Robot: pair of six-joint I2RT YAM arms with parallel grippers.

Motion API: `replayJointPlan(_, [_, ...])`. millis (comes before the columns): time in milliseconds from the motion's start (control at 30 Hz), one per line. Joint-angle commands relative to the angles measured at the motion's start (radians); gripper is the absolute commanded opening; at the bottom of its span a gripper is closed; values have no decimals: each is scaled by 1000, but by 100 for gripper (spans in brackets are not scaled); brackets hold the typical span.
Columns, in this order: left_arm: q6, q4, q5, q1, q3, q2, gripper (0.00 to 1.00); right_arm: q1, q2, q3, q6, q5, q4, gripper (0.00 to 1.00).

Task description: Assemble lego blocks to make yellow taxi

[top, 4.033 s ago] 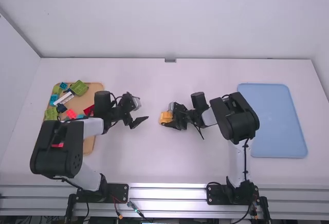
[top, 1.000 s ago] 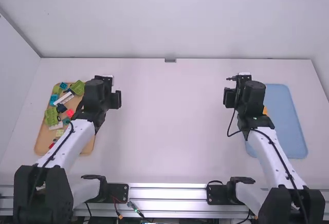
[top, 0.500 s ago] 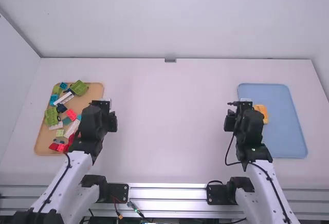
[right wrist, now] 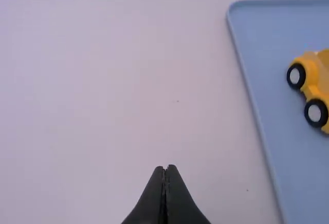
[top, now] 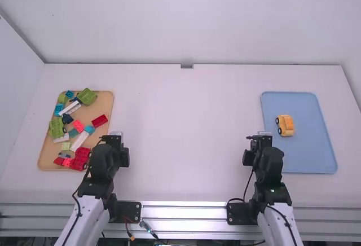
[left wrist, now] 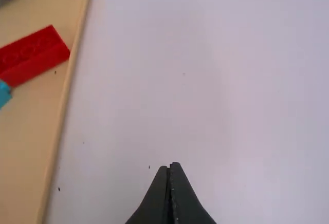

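A yellow taxi (top: 285,125) with black wheels lies in the left part of the blue tray (top: 304,156); in the right wrist view the taxi (right wrist: 314,88) shows two wheels with pale hubs. My right gripper (top: 260,135) is left of that tray, apart from the taxi. Its fingertips meet in the right wrist view, where the gripper (right wrist: 165,167) holds nothing. My left gripper (top: 113,135) is by the right edge of the wooden tray. Shut and bare, the left gripper (left wrist: 169,166) points at white table in the left wrist view.
The wooden tray (top: 103,100) at the left carries several loose blocks, among them a red brick (top: 100,121), a green piece (top: 87,96) and a red wheeled piece (top: 79,163). Walls stand behind and left of the white table (top: 186,127).
Four seconds ago my right gripper was at the yellow piece mid-table; now the taxi lies in the blue tray. Both arms have since drawn back toward their bases, uncovering the taxi and the red blocks.
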Motion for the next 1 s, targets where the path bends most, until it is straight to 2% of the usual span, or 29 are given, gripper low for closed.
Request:
replayJointPlan(0, [1,-3,10,-3,-29,-49,0,-2,-46,-40,7,2,2,0])
replayJointPlan(467, [1,-3,10,-3,-29,-280,0,-2,-265,-40,7,2,2,0])
replayJointPlan(967, [1,-3,10,-3,-29,-468,0,-2,-441,-40,7,2,2,0])
